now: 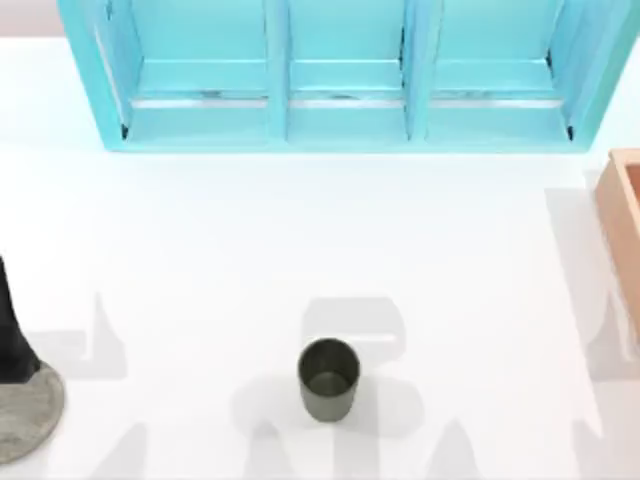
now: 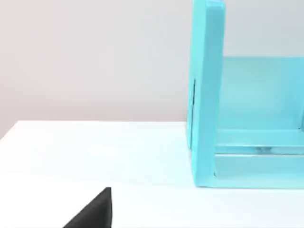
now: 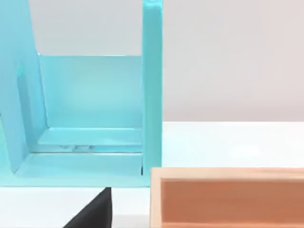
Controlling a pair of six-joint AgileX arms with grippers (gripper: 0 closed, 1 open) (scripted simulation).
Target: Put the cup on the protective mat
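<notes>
Upright cup [image 1: 328, 379] mid-table, protective mat [image 1: 25, 415] far left, gripper states untellable

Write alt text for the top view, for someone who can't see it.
A small dark cup stands upright near the white table's front centre. A grey stone-like mat lies at the left edge, a turquoise shelf at the back, a wooden box at right.

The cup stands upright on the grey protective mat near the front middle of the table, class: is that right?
Not quite. The cup does stand upright near the front middle of the table, but on the bare white surface, not on the protective mat. The mat lies apart from it at the table's left edge, as the top view shows.
</notes>
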